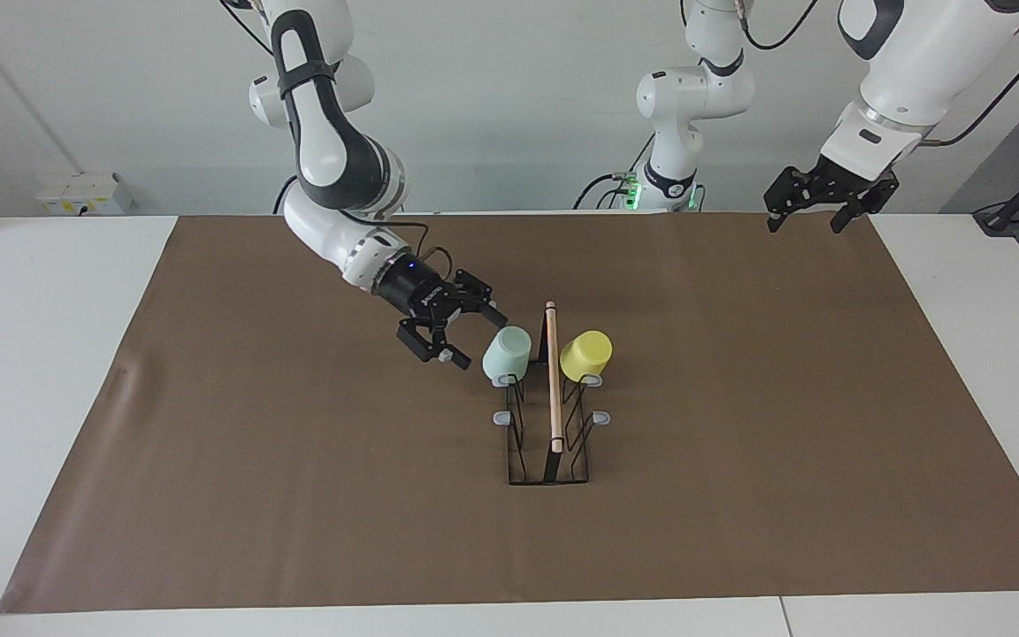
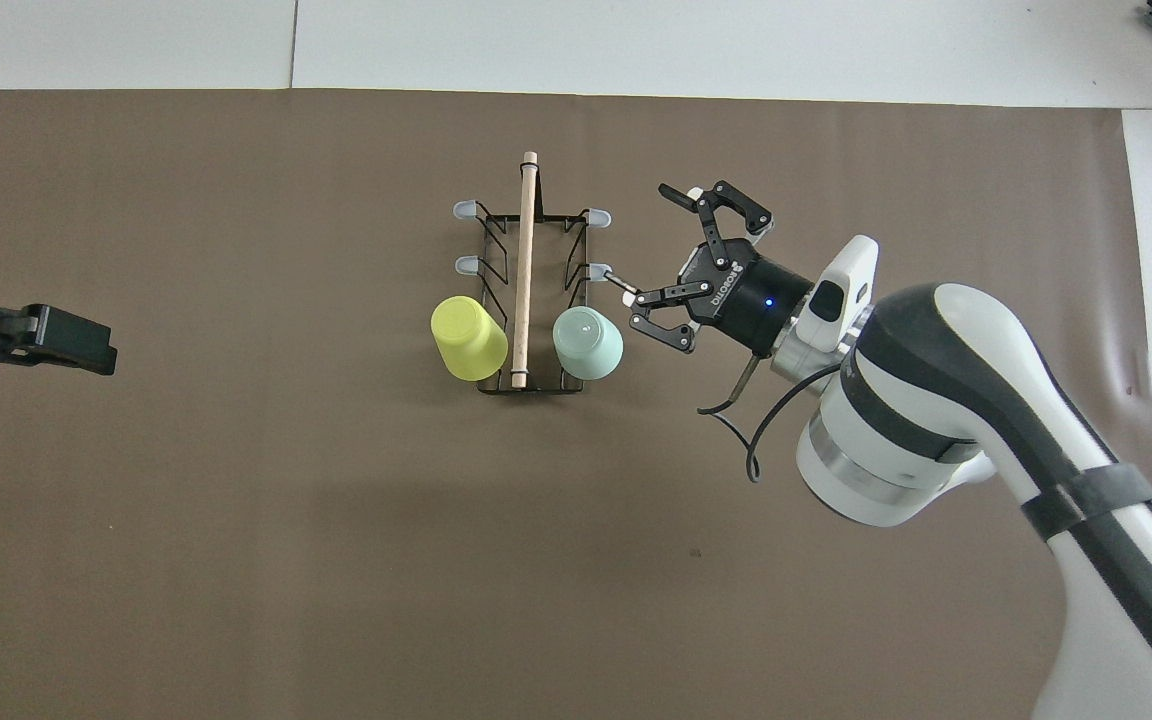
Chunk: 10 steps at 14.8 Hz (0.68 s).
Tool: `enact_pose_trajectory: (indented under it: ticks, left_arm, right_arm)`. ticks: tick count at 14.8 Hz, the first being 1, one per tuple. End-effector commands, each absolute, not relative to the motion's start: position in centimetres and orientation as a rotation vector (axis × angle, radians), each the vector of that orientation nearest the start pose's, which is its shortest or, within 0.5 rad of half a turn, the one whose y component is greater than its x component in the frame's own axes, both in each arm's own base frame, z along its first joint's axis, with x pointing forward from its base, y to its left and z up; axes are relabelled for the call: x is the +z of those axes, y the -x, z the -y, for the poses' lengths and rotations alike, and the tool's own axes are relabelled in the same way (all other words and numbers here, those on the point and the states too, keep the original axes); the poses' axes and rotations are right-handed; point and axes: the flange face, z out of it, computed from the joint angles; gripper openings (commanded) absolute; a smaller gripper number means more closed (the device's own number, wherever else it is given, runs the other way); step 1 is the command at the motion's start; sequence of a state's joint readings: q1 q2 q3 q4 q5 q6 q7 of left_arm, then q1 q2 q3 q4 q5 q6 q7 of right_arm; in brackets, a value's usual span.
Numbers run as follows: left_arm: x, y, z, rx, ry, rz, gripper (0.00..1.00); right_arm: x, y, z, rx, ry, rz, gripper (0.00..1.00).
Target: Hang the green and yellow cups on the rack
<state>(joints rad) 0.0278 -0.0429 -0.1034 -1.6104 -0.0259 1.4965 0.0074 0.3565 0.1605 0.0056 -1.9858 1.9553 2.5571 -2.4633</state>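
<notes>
From my station, nearest the robots the left tool (image 1: 813, 218) waits, jaws spread and empty, raised over the left arm's end of the worktop (image 1: 49, 372). My right tool (image 1: 465, 339) is released too, hanging just beside the green cup (image 1: 507, 353) without touching it. That cup sits mouth-down on the rack (image 1: 548, 433) prong nearest the robots, the yellow cup (image 1: 586, 356) on the matching prong across the wooden handle (image 1: 552, 380). I judge both hung; next I only need to lift the right arm clear without brushing the rack.

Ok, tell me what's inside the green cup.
The green cup hangs mouth-down on the rack; its inside is covered, so the prong there cannot be seen.
</notes>
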Motion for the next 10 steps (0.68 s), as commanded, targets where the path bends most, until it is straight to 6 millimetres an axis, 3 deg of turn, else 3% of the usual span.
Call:
enact_pose_trajectory:
  ticks: [1, 4, 10]
  left_arm:
    - [62.4, -52.1, 4.0, 0.112, 3.15, -0.136, 1.0]
    - [62.4, -52.1, 3.8, 0.117, 3.15, -0.129, 1.0]
    - [62.4, -52.0, 3.8, 0.12, 3.15, -0.129, 1.0]
  right_arm:
    - [42.3, -60.1, -17.0, -1.598, 1.835, 1.455, 1.0]
    - [44.2, -62.5, -12.1, -1.551, 1.732, 1.66, 1.0]
    - [46.0, -63.5, -4.9, -1.324, 1.637, 1.811, 1.0]
